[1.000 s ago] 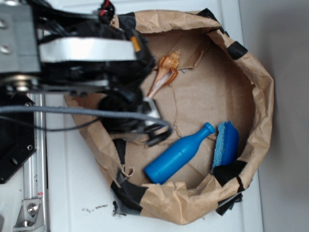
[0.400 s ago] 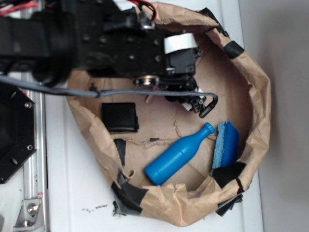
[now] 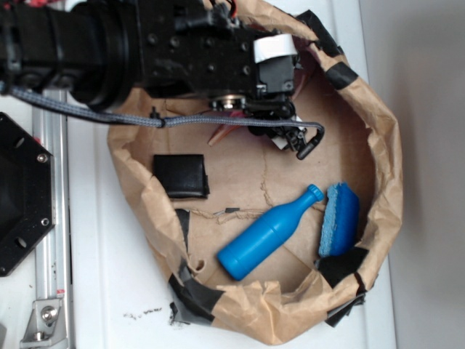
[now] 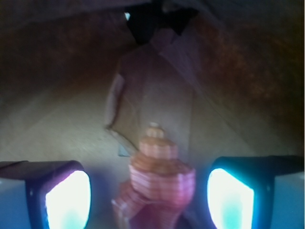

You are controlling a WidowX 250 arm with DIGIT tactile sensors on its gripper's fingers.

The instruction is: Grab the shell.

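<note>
A: So, from the exterior view, where does the shell (image 3: 220, 134) lie against the tool (image 3: 280, 129)?

B: Mostly hidden. Only its pointed tip shows, sticking out from under the black arm (image 3: 145, 43), just below the grey cable (image 3: 218, 121). The tool sits over it, near the upper middle of the paper bag (image 3: 385, 182). Whether the jaws are spread cannot be read from this angle.

A: And the room around it?

B: The bag's crumpled wall rises all round, patched with black tape (image 3: 192, 294). The tool stands close to the upper rim. Below it the brown floor is open down to a blue bottle (image 3: 267, 233) lying on its side, with a blue sponge (image 3: 340, 218) just beside the bottle's cap, against the right wall. A black block (image 3: 180, 174) lies to the left, well apart from the bottle. The bag rests on a white bench (image 3: 109, 291).

A: Now the wrist view?

B: Blurred, but plain enough. The shell (image 4: 159, 183) sits between the two fingers (image 4: 62, 193), its spire towards the far wall and its knobby wide body low in the middle of the gap. The tool (image 4: 147, 195) is released: both pads stand clear of the shell, with floor showing on either side.

A: Any edges ahead?

B: The bag's brown wall climbs beyond the shell, with a dark tape patch (image 4: 143, 21) at the top and a torn paper flap (image 4: 116, 102) just behind the shell.
</note>
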